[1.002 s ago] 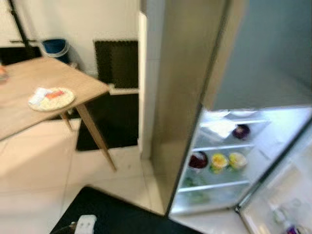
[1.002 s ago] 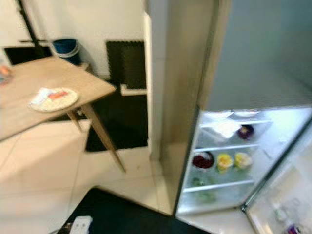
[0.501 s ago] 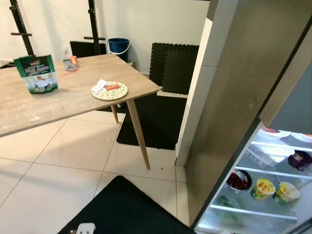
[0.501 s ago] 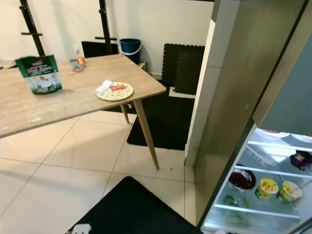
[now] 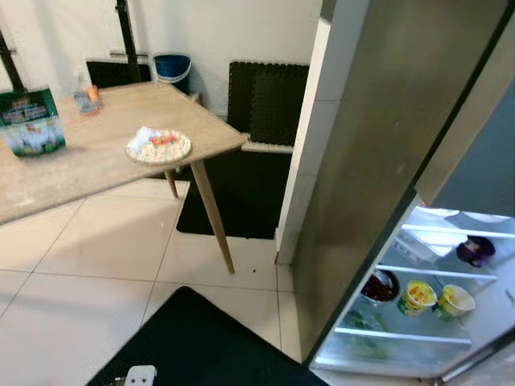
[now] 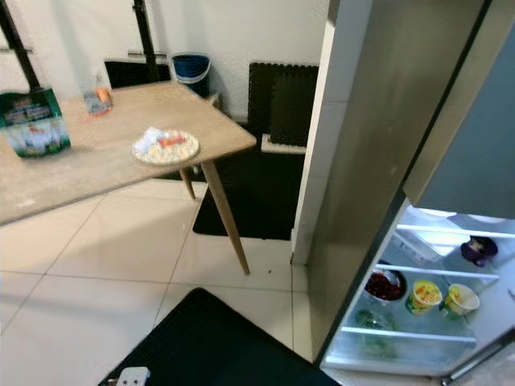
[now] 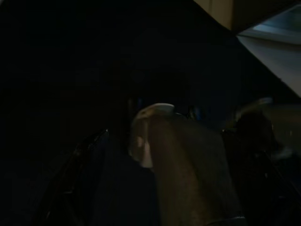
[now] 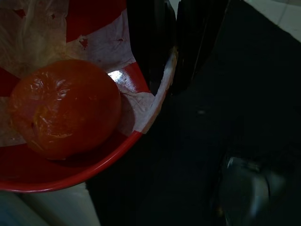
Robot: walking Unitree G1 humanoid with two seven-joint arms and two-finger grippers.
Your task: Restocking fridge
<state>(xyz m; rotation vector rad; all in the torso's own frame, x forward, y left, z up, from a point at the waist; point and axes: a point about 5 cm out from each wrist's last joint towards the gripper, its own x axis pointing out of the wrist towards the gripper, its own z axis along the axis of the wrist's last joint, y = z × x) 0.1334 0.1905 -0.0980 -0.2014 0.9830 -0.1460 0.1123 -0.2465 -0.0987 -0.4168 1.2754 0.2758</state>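
Note:
In the right wrist view my right gripper (image 8: 170, 70) is shut on the rim of a red and white bowl (image 8: 94, 165). An orange-red round fruit (image 8: 63, 108) wrapped in film lies in the bowl. The left wrist view is very dark; a brownish bottle-like thing with a pale top (image 7: 157, 109) stands close before that camera. To my right the fridge (image 5: 386, 145) is open and lit. Its shelves hold a dark red bowl (image 5: 378, 285), two yellow cups (image 5: 417, 296) and a purple vegetable (image 5: 471, 250).
A wooden table (image 5: 96, 161) on my left carries a plate of food (image 5: 158, 145) and a green bag (image 5: 30, 122). A black mat (image 5: 201, 346) lies on the tiled floor before me. A blue bucket (image 5: 171, 66) and dark foam mats (image 5: 265, 100) stand by the far wall.
The camera has swung left and then slightly back right, so the table came into fuller view and the blur cleared. The things themselves have not moved.

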